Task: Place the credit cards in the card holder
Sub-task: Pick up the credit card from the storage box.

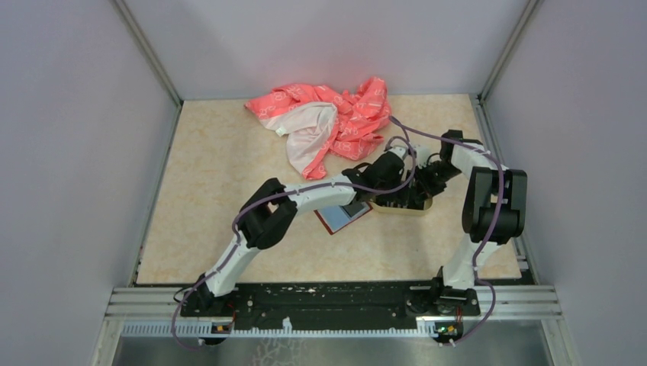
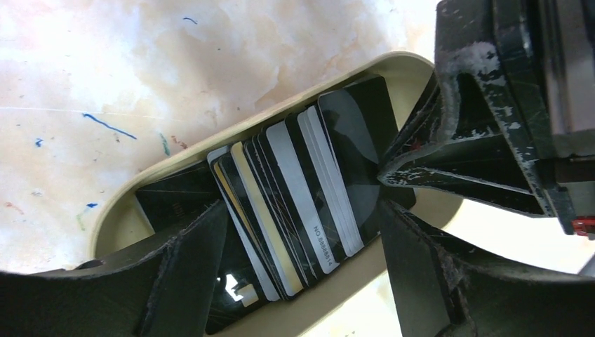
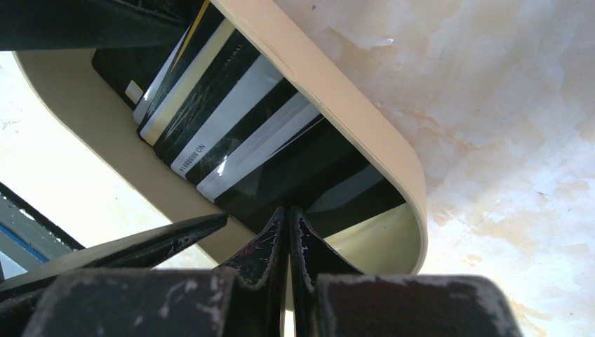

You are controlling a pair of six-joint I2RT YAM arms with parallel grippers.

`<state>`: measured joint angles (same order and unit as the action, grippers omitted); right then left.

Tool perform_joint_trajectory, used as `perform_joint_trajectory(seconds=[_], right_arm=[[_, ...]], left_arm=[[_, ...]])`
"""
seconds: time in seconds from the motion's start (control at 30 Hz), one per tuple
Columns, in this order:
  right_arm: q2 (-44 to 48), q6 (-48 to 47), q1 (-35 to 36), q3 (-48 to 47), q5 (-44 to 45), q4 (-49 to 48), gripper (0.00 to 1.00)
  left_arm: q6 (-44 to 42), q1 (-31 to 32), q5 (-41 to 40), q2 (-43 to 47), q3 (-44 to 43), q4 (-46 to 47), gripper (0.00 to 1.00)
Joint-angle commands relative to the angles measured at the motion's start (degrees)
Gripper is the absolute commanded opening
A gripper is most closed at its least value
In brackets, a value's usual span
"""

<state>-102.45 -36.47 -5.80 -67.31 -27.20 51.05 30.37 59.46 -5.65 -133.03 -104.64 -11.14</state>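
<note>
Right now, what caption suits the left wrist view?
Open left gripper straddles fanned thin black cards in oval beige tray.

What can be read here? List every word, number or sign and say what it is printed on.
"NO", then a string of digits too blurred to read surely: on the white strip of one card lying in the tray.
Cloth and wallet: no readable text at this size.
</note>
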Motion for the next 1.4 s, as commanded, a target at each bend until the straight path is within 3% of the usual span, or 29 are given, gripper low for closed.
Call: perform_joint_trajectory(seconds=[0.0,0.17,0.47,0.57,0.87,1.0,1.2,1.37], right_arm=[[0.82,-0.97,-0.26,-2.07,-1.8,0.72,0.01],[0.88,-1.14,-0.34,-2.15,-2.27,0.86,0.01],[1.19,-1.66,-0.95,-2.46,-3.97,1.5,0.01],[1.28,-1.76,-1.05,-2.48,-4.25,1.6,0.01],[1.56,-2.01,-1.45,-2.61,-4.87,1.86,0.01],[1.72,-2.19,-1.57,-2.65,-5.38,2.12,0.01],[1.56,-2.34,-2.06,-2.8,-5.58,2.3,0.01],[1.33,-2.42,-2.41,-2.83,-5.66,2.56,0.01]], left_arm=[[2.93,-0.33,8.28,-1.56,0.61,-0.16,0.84],[7.01,-1.57,15.16,2.04,6.37,8.96,0.79],[15.38,-3.6,24.67,5.01,14.26,25.0,0.57],[17.63,-3.87,26.81,4.97,15.47,28.19,0.49],[20.76,-3.99,27.38,5.65,18.03,33.04,0.38],[22.95,-4.17,28.4,5.47,19.62,37.98,0.38],[25.3,-4.35,31.02,2.64,17.46,39.63,0.54],[25.25,-4.31,30.71,0.94,15.72,37.34,0.6]])
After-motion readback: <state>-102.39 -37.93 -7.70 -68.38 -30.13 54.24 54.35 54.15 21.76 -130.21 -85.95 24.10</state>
